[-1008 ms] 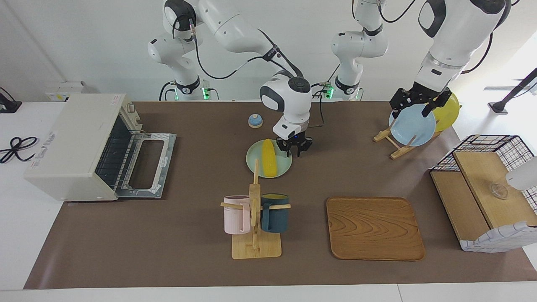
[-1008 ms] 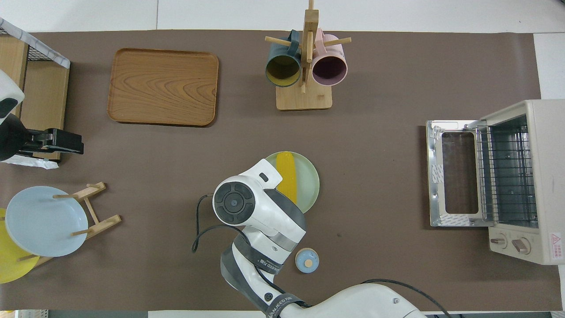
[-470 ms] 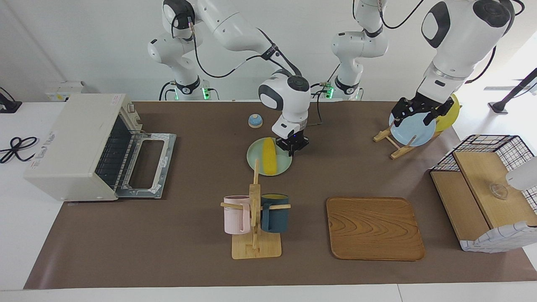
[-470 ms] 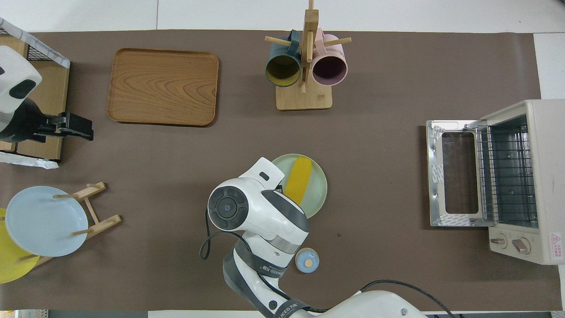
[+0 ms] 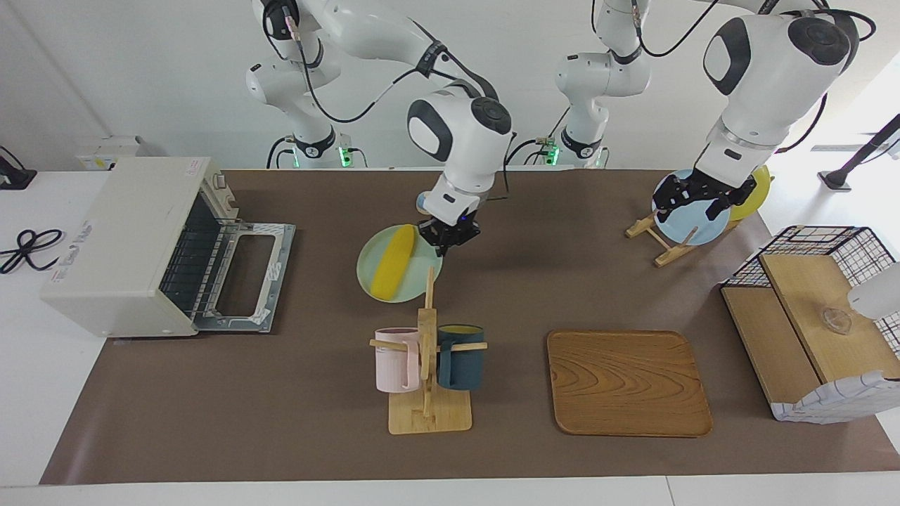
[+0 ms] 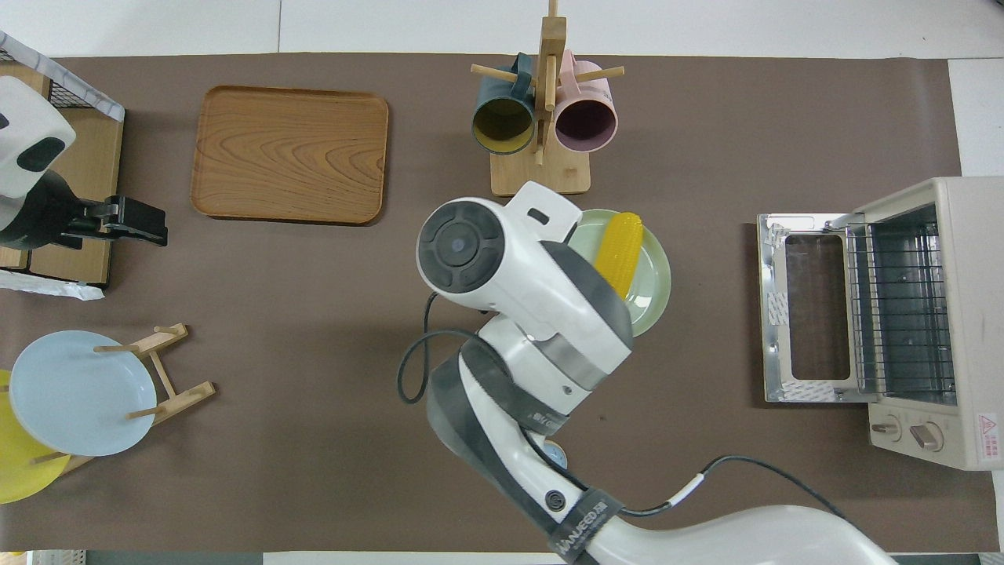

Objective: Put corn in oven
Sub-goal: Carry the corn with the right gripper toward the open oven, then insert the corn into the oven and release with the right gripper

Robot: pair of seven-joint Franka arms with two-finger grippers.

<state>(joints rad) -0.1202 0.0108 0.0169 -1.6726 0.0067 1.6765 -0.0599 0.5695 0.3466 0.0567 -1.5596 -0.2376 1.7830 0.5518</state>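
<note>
The corn (image 5: 392, 261), a bright yellow cob, is carried on a green plate (image 5: 373, 277) whose rim is gripped by the right gripper (image 5: 447, 236) over the counter (image 5: 281, 393). That grip is hidden overhead. The left gripper's (image 5: 692, 199) jaws cannot be judged.

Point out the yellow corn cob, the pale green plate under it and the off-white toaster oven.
Bright yellow corn cob (image 5: 392, 261): facing view, middle of the cob.
Pale green round plate (image 5: 367, 277): facing view, bare rim toward the oven.
Boxy off-white toaster oven (image 5: 119, 232): facing view, top panel.
</note>
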